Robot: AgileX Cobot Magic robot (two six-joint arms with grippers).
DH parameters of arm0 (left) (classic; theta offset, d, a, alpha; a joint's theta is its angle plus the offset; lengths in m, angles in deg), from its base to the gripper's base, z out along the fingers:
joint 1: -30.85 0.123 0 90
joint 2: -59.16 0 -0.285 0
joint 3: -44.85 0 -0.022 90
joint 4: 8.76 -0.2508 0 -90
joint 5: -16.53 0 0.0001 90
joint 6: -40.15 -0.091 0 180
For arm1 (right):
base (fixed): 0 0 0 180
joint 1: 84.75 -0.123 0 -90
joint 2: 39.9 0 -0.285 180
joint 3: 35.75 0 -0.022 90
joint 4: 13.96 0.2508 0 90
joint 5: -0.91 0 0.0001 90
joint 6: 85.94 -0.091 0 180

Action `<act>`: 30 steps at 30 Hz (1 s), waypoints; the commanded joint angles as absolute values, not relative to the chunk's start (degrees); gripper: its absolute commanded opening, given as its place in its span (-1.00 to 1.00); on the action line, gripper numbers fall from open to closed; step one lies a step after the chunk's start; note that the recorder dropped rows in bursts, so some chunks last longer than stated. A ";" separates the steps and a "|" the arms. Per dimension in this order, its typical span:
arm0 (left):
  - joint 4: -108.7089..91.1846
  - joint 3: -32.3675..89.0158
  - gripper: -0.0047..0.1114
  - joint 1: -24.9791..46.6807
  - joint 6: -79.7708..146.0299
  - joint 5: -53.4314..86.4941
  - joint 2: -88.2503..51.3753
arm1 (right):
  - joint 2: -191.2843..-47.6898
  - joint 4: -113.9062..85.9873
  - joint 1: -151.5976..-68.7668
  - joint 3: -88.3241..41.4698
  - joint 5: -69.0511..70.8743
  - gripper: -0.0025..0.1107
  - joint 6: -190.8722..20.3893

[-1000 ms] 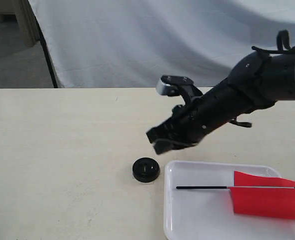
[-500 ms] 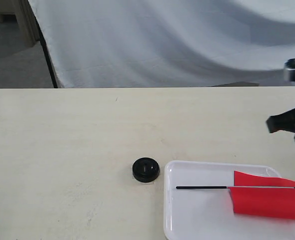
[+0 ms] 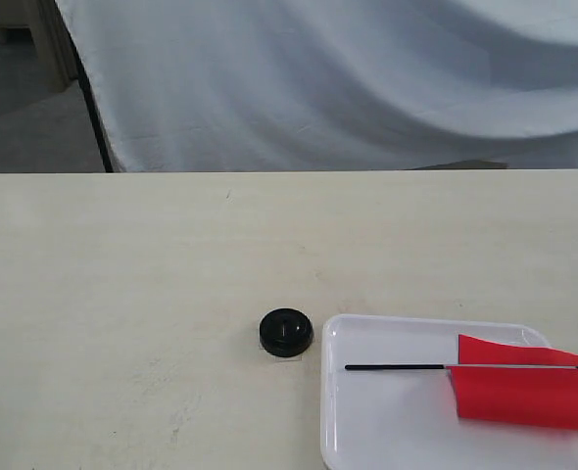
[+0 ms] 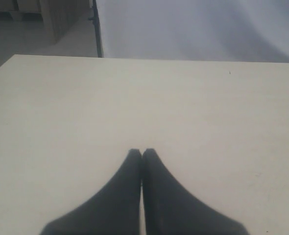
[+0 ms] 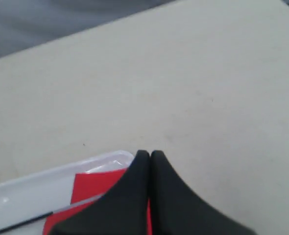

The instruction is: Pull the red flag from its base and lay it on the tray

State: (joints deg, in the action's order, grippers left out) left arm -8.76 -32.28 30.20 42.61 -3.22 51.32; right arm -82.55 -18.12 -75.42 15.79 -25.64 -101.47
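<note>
The red flag (image 3: pixel 524 394) lies flat in the white tray (image 3: pixel 387 431) at the front right, its thin black pole (image 3: pixel 397 368) pointing left. The round black base (image 3: pixel 286 332) sits on the table just left of the tray, with nothing in its hole. Neither arm shows in the exterior view. My right gripper (image 5: pixel 150 153) is shut and empty, hovering above a corner of the tray (image 5: pixel 32 188), where the red flag (image 5: pixel 93 185) shows beneath it. My left gripper (image 4: pixel 142 152) is shut and empty over bare tabletop.
A pale wooden table (image 3: pixel 122 284) spreads to the left and back. A white cloth backdrop (image 3: pixel 348 78) hangs behind its far edge. A dark gap and grey floor (image 3: pixel 24 108) lie at the back left.
The right arm, which hung over the base and tray a second ago, has drawn back to the right and left the exterior view. Flag, tray and base have not moved.
</note>
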 commanded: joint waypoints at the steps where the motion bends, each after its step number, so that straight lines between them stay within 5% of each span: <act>1: -8.76 -32.37 -0.92 29.84 42.53 -3.05 51.38 | -69.05 -20.69 -75.68 17.75 -22.54 -0.95 -102.43; 11: -8.76 -32.37 -0.92 29.84 42.53 -3.05 51.38 | -47.69 -23.25 -79.58 22.55 -15.40 -0.95 -102.43; 30: -8.76 -32.37 -0.92 29.84 42.53 -3.05 51.38 | -47.69 -18.08 -84.55 24.27 -13.43 -0.95 -102.72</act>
State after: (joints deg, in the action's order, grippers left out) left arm -8.76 -32.28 30.20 42.61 -3.22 51.32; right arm -48.02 -18.75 -84.46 22.40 -15.77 -102.77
